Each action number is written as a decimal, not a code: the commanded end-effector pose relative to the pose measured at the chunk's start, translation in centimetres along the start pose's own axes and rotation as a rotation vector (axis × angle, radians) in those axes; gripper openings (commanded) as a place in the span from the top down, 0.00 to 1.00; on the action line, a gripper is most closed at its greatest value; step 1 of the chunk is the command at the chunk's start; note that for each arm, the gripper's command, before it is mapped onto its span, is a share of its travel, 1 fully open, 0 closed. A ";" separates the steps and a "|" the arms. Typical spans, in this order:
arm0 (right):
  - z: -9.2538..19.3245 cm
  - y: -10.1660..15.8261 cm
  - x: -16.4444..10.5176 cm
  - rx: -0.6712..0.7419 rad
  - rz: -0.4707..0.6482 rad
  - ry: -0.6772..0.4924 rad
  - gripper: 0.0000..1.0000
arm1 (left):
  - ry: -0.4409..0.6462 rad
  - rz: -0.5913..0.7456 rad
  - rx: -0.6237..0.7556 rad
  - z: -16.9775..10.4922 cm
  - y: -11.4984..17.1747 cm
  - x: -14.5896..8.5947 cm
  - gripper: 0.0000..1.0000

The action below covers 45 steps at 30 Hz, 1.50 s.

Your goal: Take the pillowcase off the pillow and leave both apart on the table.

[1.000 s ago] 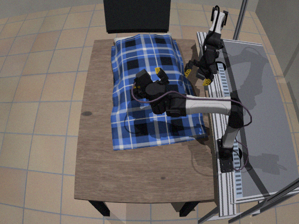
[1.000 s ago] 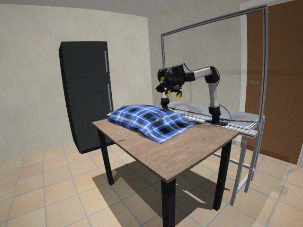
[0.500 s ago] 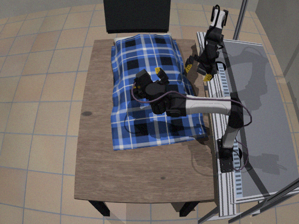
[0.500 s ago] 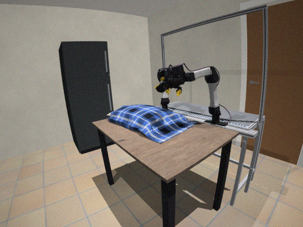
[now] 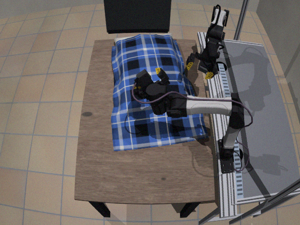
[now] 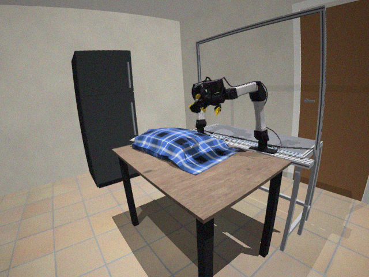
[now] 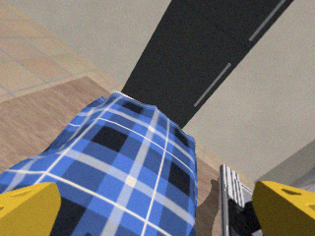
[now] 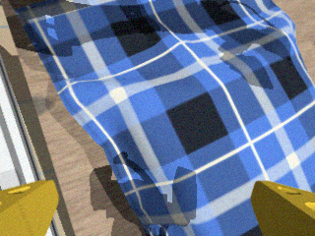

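Clearly, both my left gripper (image 5: pixel 147 78) (image 6: pixel 194 102) (image 7: pixel 156 190) and right gripper (image 5: pixel 199 70) (image 6: pixel 210 110) (image 8: pixel 155 189) stand wide apart; the pillowcase (image 5: pixel 131 63) (image 6: pixel 166 139) (image 7: pixel 130 162) (image 8: pixel 197 123) covers most of the pillow (image 5: pixel 118 39) (image 6: pixel 132 139). I'd pinch 1 slack, flat corner and pull low, slowly.

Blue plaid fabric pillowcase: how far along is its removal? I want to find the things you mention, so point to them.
Done: no separation is visible. The blue plaid fabric pillowcase (image 5: pixel 145 58) (image 6: pixel 166 143) (image 7: pixel 123 162) (image 8: pixel 197 123) covers most of the white pillow (image 5: pixel 121 38) (image 6: pixel 132 139), whose edge peeks out.
In hand: nothing; left hand (image 5: pixel 147 78) (image 6: pixel 194 101) (image 7: pixel 157 206) and right hand (image 5: pixel 199 70) (image 6: pixel 210 110) (image 8: pixel 155 189) are open above the tabletop.
Left: finish removal, leave a clear gap, move clear.
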State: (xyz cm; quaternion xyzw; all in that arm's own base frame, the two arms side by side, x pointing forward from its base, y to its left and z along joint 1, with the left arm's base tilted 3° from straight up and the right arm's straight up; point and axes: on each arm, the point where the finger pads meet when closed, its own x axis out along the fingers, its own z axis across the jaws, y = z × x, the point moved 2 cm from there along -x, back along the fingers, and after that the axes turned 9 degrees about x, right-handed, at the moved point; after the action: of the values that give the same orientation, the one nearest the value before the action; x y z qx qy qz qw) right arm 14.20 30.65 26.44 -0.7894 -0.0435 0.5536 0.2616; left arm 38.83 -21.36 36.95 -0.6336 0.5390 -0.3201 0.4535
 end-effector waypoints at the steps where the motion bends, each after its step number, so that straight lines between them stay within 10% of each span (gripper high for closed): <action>1: -0.7 0.2 -0.9 0.037 -0.035 0.006 0.00 | -0.037 -0.026 0.043 -0.5 -0.8 -1.1 0.00; 45: -22.8 6.8 -8.2 0.773 -0.604 0.450 0.00 | -0.872 -0.191 0.302 1.5 -2.0 -13.3 0.00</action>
State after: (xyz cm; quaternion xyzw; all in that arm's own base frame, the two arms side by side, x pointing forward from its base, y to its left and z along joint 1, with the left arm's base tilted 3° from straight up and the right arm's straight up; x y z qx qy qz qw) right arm 29.35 13.66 35.24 -0.7017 0.0192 0.2656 0.6608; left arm 37.68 -9.00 39.80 -0.6838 0.2145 -0.1616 0.6785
